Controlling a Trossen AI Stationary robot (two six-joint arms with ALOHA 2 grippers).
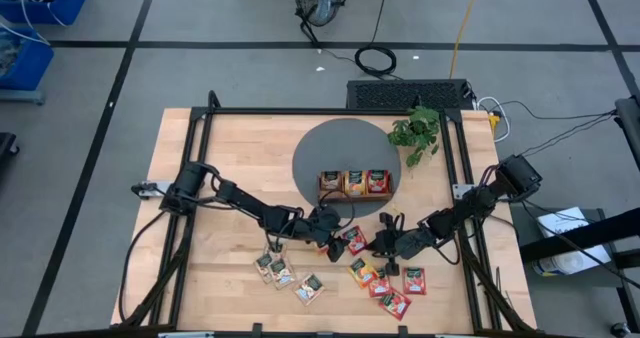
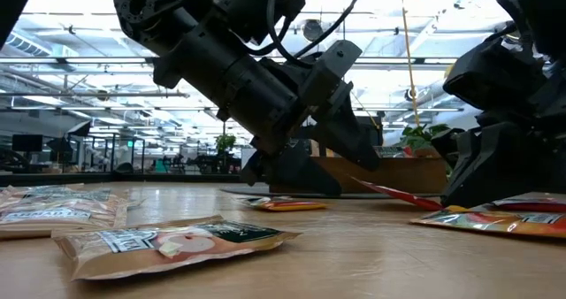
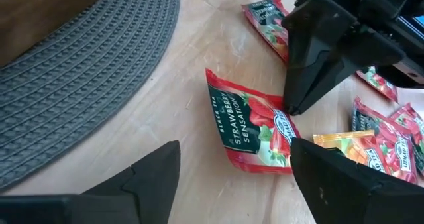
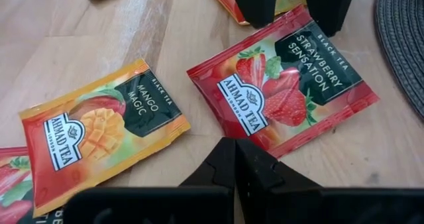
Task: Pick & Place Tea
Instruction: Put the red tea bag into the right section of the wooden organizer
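Beige sachet (image 2: 172,243) lies flat on the table (image 1: 230,158) closest to the low camera, two more beige ones (image 2: 57,206) behind it toward the picture's left. Left gripper (image 1: 335,228) low over the table's middle, fingers spread wide, nothing between them; the strawberry sachet (image 3: 252,128) is held tilted up just ahead of its fingers (image 3: 149,184), one corner near the edge of the grey round mat (image 3: 79,71). Right gripper (image 1: 383,241) on the far side of that same sachet, fingers pressed together on the sachet's edge (image 4: 285,91), holding it. Right wrist view: mango sachet (image 4: 99,134), orange, flat just beside the strawberry one, not overlapping it. High view: wooden tray (image 1: 356,184) sits on the mat, each of its three compartments holding sachets, beige-brown, orange and red in tone. Loose tea on bare wood in two groups: three beige sachets (image 1: 283,273) near the front edge under the left arm, a cluster of red and orange ones (image 1: 390,286) under the right arm, some touching or overlapping. Small plant (image 1: 418,133) at the table's back, right of the mat, apart from the tray.
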